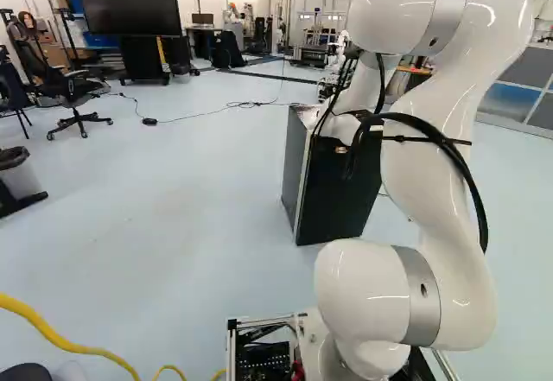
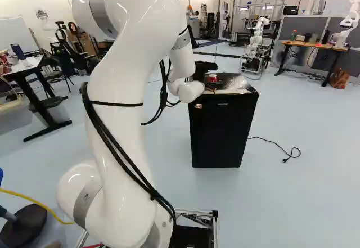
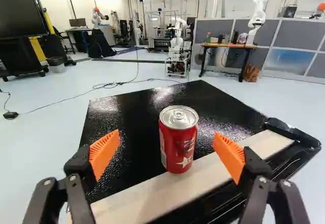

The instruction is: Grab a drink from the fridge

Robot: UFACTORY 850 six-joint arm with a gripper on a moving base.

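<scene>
In the right base view, my black gripper (image 2: 203, 67) is at the top of the small black fridge (image 2: 222, 132), partly hidden by my wrist. The wrist view shows the gripper (image 3: 166, 145) open, its orange-padded fingers apart on either side of a red can (image 3: 177, 142); the fridge top shows between can and pads. Upright, the can stands near one edge of the black fridge top (image 3: 127, 115), on a pale strip. My arm covers part of the fridge (image 1: 333, 191) in the left base view. The inside of the fridge is hidden.
A cable (image 2: 275, 144) lies on the floor beside the fridge. Farther off are a wooden table (image 3: 228, 45), grey partitions and another robot (image 3: 176, 43). A large screen (image 1: 130, 5) and an office chair (image 1: 73, 96) stand at the left of the left base view.
</scene>
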